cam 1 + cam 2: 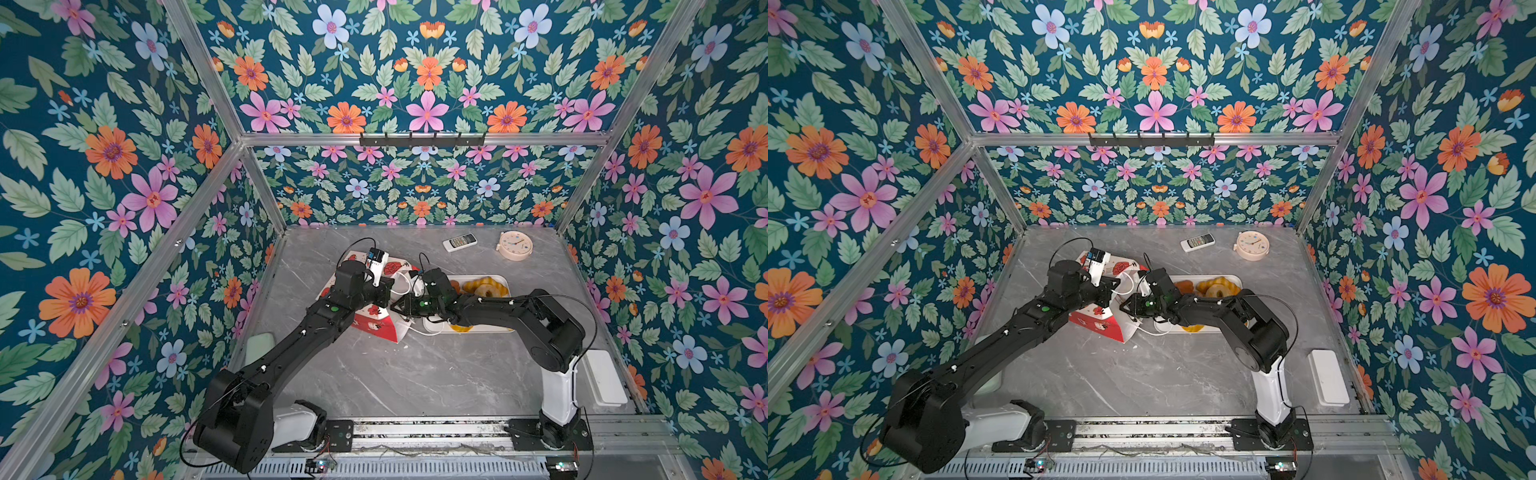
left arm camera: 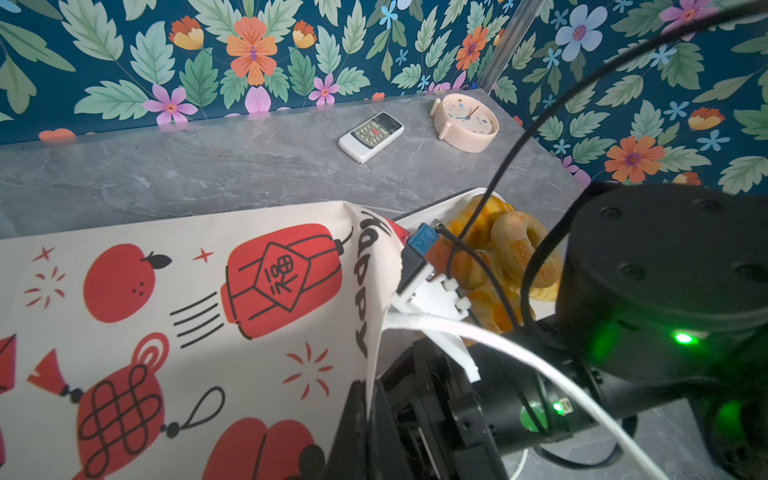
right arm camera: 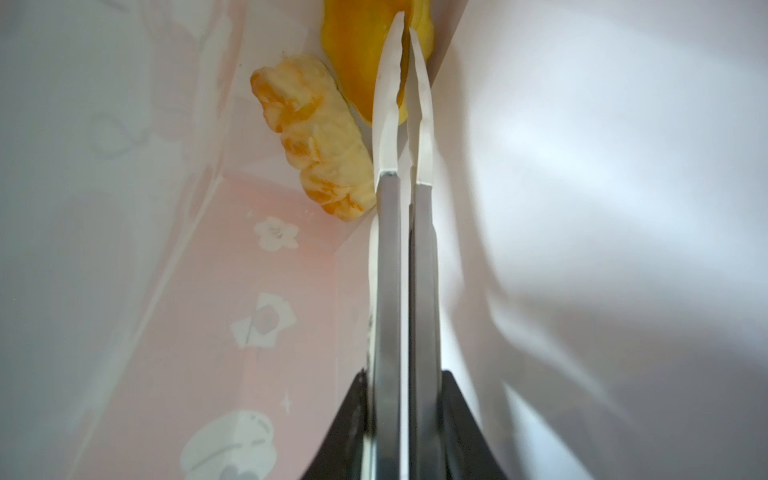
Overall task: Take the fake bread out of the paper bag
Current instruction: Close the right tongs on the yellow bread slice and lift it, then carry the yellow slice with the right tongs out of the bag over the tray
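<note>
The paper bag [image 1: 374, 326] lies on its side on the grey table, its mouth toward the white tray [image 1: 432, 326]. My left gripper [image 2: 368, 399] is shut on the bag's [image 2: 166, 311] mouth edge, which shows pinched between the fingers. In the right wrist view, my right gripper [image 3: 405, 29] reaches deep inside the bag [image 3: 582, 208], its long fingers shut on a glossy yellow piece of fake bread [image 3: 357, 54]. A twisted pastry [image 3: 320, 141] lies just beside the fingers. More fake bread [image 1: 484, 286] sits piled in the tray [image 2: 469, 195].
A white remote [image 1: 459, 242] and a round cream clock [image 1: 515, 245] lie at the back of the table. A white rectangular box [image 1: 606, 382] stands at the right edge and a pale green object [image 1: 259, 349] at the left edge. Floral walls enclose the table.
</note>
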### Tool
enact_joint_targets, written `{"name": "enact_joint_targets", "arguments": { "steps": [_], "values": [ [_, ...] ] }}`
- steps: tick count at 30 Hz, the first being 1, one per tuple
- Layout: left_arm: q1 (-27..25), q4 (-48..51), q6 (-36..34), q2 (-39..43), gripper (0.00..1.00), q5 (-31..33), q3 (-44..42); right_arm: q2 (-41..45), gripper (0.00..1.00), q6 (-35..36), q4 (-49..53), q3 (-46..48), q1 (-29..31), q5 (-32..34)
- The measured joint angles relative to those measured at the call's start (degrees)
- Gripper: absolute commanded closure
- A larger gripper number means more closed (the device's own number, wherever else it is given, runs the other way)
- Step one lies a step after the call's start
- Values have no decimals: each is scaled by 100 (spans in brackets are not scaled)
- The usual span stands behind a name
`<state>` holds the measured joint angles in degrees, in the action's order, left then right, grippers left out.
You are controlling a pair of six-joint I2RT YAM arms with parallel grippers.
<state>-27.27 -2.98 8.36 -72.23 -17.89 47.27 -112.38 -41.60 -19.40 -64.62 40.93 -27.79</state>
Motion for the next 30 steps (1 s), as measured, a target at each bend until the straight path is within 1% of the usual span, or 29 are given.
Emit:
{"name": "enact_joint_targets", "arguments": {
  "steps": [12,22,30],
  "values": [
    [28,66,-160,238,100,-2,-138,1047,100,50,341,824,-7,256],
    [39,170,-308,354,100,-107,-116,1482,100,125,595,1193,0,356],
    [39,160,-339,162,100,35,-39,2656,100,184,1233,1615,4,455]
  ]
}}
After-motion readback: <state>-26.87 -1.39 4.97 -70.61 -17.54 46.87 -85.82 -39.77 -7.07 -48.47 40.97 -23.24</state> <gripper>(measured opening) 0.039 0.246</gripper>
